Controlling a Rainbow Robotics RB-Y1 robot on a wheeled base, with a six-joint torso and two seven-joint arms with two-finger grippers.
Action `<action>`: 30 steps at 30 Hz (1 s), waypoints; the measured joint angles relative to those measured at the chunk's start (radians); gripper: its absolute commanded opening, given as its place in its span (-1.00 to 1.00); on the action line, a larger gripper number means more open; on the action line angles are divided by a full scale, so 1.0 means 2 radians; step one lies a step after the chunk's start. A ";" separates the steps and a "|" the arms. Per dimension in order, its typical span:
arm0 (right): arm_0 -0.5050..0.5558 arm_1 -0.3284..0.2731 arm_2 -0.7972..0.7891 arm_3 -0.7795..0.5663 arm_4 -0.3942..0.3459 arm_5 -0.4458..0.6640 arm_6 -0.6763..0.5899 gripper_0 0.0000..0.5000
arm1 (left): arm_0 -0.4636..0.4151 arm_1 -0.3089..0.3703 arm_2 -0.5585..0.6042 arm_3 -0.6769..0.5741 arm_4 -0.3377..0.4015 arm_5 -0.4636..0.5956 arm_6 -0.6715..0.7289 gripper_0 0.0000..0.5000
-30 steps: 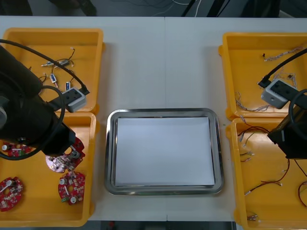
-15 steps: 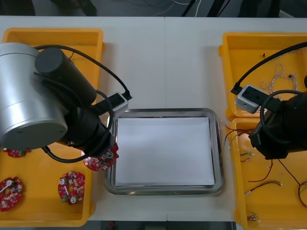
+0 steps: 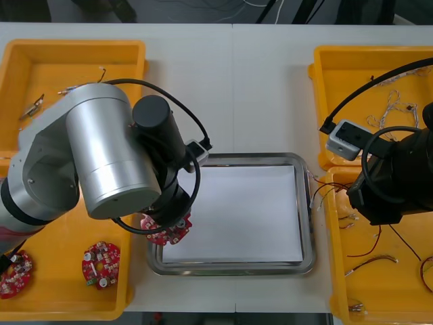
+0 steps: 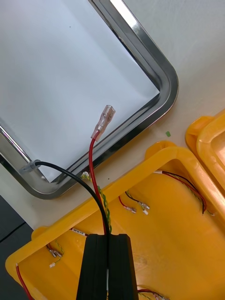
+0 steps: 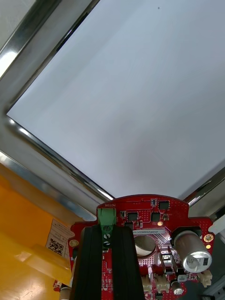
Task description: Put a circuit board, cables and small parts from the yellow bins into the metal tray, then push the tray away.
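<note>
My left gripper (image 5: 107, 236) is shut on the edge of a round red circuit board (image 5: 154, 236). In the front view that circuit board (image 3: 167, 231) hangs over the front left corner of the metal tray (image 3: 230, 158), under the left arm. My right gripper (image 4: 108, 241) is shut on a bundle of cables: a red cable (image 4: 93, 154) with a clear plug, a black cable (image 4: 70, 171) and a twisted yellow strand. Their free ends reach over the tray's rim (image 4: 161, 70) near a corner. In the front view these cables (image 3: 325, 193) stretch from the right front bin (image 3: 385, 291) toward the tray's right edge.
Three more circuit boards (image 3: 100, 263) lie in the left front bin (image 3: 61, 298). Small metal parts (image 3: 32, 108) sit in the left back bin (image 3: 74, 51). The right back bin (image 3: 358, 74) holds thin cables (image 3: 396, 105). More cables (image 4: 187, 185) lie in the orange bin under the right gripper.
The left arm has swung right, carrying the circuit board from over the bin's edge to the tray's front left corner. The right arm has barely shifted; its cables now reach the tray's edge.
</note>
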State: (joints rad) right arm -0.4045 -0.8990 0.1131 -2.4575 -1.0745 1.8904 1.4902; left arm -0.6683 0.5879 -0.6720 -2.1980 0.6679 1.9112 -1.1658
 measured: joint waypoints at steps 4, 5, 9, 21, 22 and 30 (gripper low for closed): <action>0.000 0.000 0.004 0.000 0.000 0.000 -0.001 -1.00 | -0.001 -0.008 -0.020 0.013 -0.016 -0.015 0.000 -1.00; 0.000 0.000 0.005 0.000 -0.001 0.000 -0.001 -1.00 | -0.001 -0.008 -0.026 0.017 -0.020 -0.021 0.000 -1.00; 0.000 0.000 0.006 0.000 -0.004 0.000 -0.001 -1.00 | -0.001 -0.008 -0.047 0.024 -0.034 -0.037 0.001 -1.00; 0.000 0.000 0.006 0.000 -0.006 -0.005 -0.001 -1.00 | -0.001 -0.008 -0.093 0.048 -0.053 -0.082 0.060 -1.00; 0.000 0.000 0.006 0.000 -0.006 -0.006 -0.001 -1.00 | -0.002 -0.008 -0.097 0.053 -0.055 -0.088 0.065 -1.00; 0.000 0.000 0.006 0.000 -0.011 -0.014 -0.001 -1.00 | -0.002 -0.008 -0.119 0.086 -0.064 -0.123 0.069 -1.00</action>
State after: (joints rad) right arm -0.4054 -0.8990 0.1251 -2.4574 -1.0965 1.8628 1.4886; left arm -0.6713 0.5715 -0.9098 -2.0264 0.5395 1.6646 -1.0280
